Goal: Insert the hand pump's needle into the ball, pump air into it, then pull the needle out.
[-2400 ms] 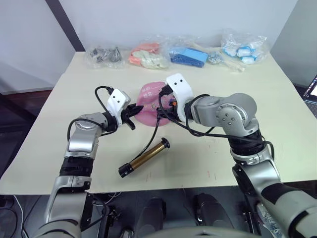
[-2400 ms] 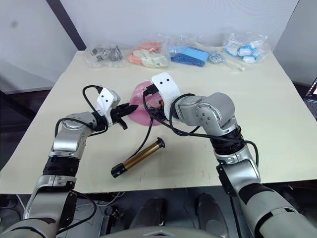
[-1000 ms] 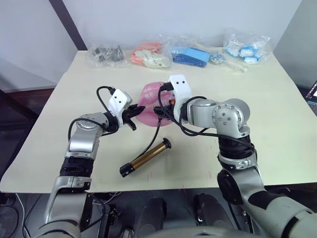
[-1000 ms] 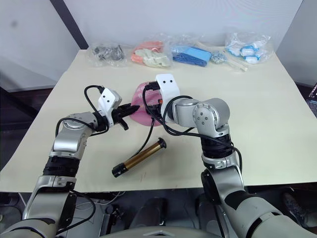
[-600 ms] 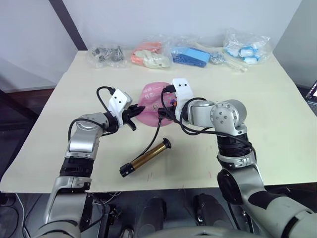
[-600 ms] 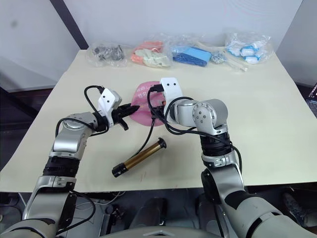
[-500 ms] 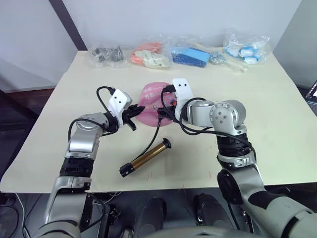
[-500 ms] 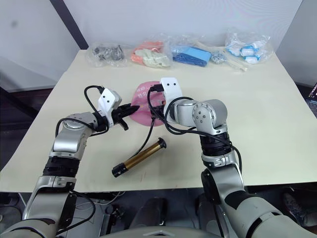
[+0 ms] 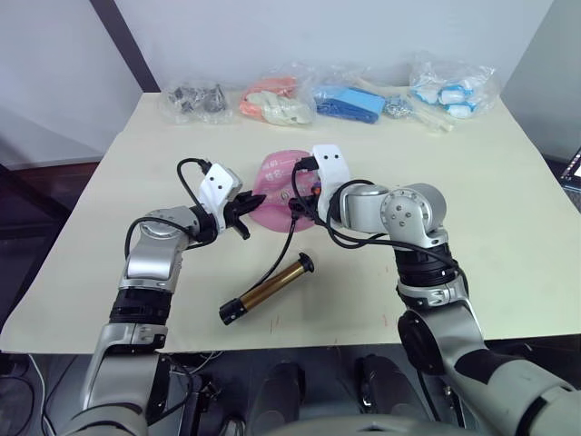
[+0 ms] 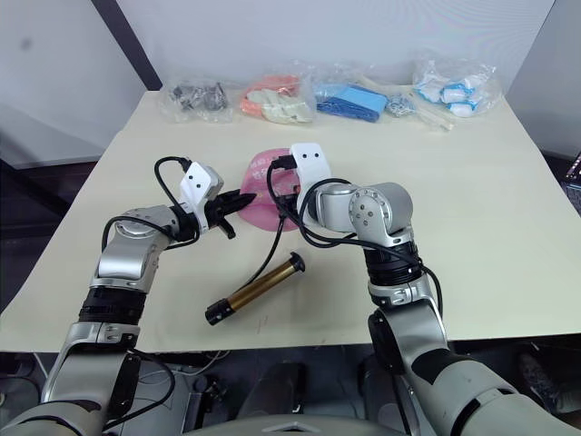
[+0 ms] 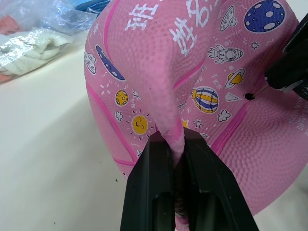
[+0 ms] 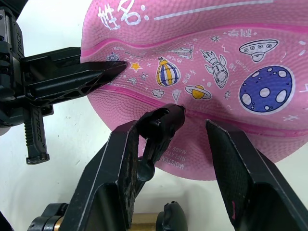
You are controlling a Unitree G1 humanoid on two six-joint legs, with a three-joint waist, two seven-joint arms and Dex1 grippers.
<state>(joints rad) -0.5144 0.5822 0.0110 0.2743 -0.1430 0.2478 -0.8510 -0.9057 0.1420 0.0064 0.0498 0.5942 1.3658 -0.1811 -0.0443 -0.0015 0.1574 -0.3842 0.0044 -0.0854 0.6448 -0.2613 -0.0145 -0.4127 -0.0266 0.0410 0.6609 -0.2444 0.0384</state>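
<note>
The pink ball (image 9: 275, 173) lies deflated mid-table, printed with small cartoons. My left gripper (image 11: 175, 137) is shut on a raised fold of the ball's rim, at the ball's left side (image 9: 247, 204). My right gripper (image 12: 173, 126) hovers over the ball's right part with its fingers apart. The hose's black end piece (image 12: 161, 126) rests against one finger, with a gap to the other. The needle (image 11: 263, 90) points at the dark valve hole (image 11: 249, 96), its tip right at it. The hand pump's brass barrel (image 9: 268, 291) lies on the table in front of the ball, its hose (image 9: 289, 236) running up to the right gripper.
Several clear bags line the table's far edge: dark parts (image 9: 191, 100), orange and white items (image 9: 270, 100), blue items (image 9: 345, 102), white and blue items (image 9: 449, 91). The cream table (image 9: 508, 209) is bare to the right and left of the arms.
My right arm has drawn its elbow in and its gripper has shifted slightly over the ball. The left gripper, the ball and the pump barrel have stayed put.
</note>
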